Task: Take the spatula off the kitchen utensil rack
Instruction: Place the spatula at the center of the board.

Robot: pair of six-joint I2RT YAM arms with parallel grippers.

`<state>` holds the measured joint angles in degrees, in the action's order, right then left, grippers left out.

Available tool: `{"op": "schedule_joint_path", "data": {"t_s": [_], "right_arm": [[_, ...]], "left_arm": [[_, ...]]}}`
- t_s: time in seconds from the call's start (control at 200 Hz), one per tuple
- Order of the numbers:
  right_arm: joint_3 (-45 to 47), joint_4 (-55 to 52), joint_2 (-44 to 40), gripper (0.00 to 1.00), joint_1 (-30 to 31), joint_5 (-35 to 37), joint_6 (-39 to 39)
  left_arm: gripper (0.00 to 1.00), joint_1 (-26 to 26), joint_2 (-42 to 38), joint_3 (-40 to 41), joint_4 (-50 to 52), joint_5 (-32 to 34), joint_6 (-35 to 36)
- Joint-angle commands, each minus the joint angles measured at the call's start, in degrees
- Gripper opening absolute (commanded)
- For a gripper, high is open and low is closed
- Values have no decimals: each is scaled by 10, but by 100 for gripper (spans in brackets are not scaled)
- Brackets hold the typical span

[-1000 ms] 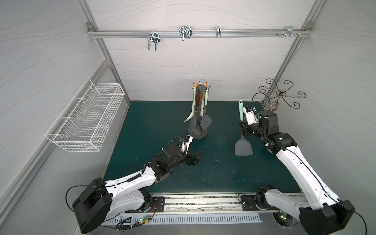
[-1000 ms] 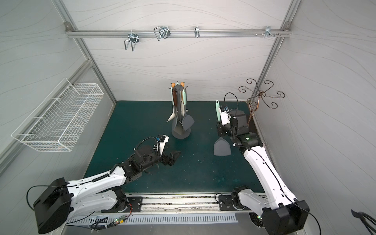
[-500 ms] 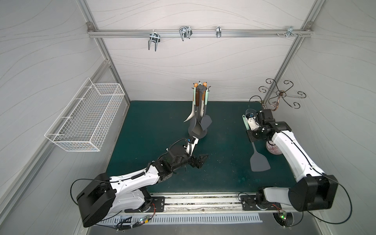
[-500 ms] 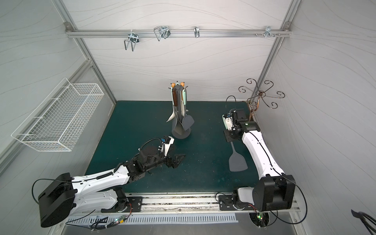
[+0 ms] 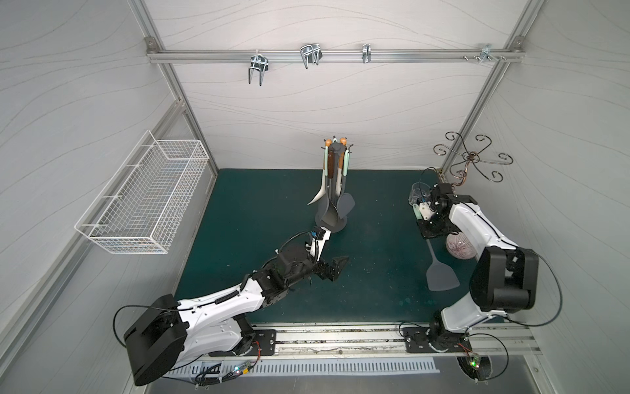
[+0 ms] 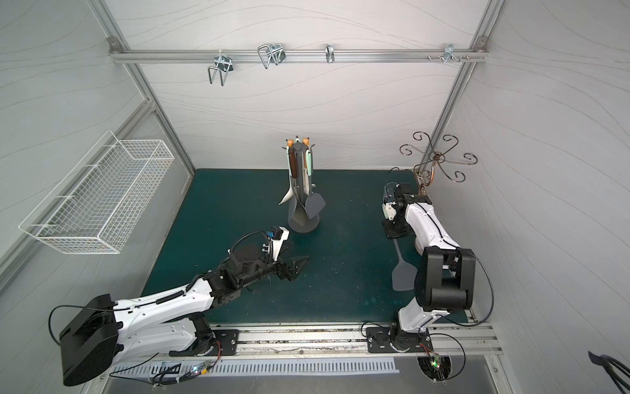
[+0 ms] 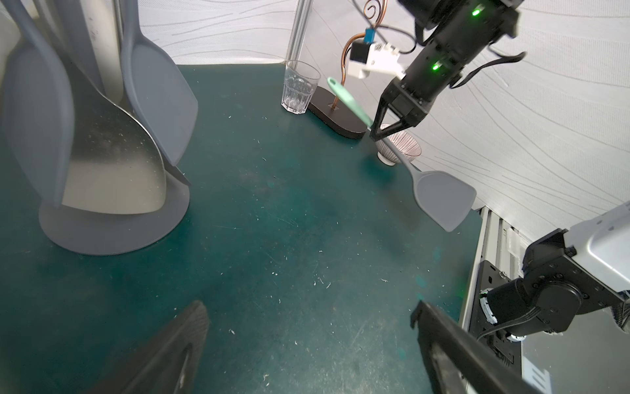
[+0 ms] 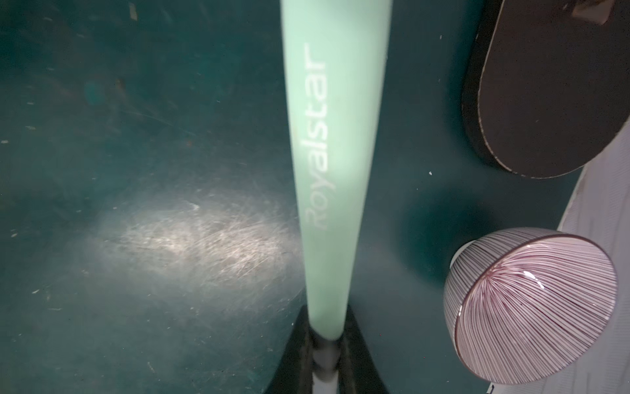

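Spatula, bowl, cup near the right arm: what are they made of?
Spatula: matte grey blade, likely silicone or nylon; smooth mint handle, probably plastic. Bowl: glossy striped glaze with highlights, looks ceramic. Cup: see-through, faceted, glass or clear plastic.

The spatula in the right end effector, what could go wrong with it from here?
1. The right end effector pinches the spatula at its thin neck, so the slanted tool might pivot or slip.
2. The striped bowl sits just beside the grip, and the glass stands near the handle's end; a swing or careless lowering could knock either.
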<state>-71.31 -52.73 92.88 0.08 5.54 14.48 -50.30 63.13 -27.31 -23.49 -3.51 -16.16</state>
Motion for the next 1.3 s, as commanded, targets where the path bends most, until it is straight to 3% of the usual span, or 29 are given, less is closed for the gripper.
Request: {"op": "schedule_joint_path", "data": {"t_s": [0.0, 0.42, 1.186, 1.296], "right_arm": [[-12, 0, 35, 0, -7, 10, -3], [-46, 16, 144, 0, -42, 65, 9], [9, 88, 165, 0, -78, 86, -7], [10, 90, 171, 11, -80, 91, -9]], "left_arm": [[98, -1, -7, -6, -26, 8, 6], [98, -1, -4, -8, -23, 18, 11], [98, -1, 16, -13, -27, 12, 9], [98, -1, 18, -13, -27, 11, 9]]}}
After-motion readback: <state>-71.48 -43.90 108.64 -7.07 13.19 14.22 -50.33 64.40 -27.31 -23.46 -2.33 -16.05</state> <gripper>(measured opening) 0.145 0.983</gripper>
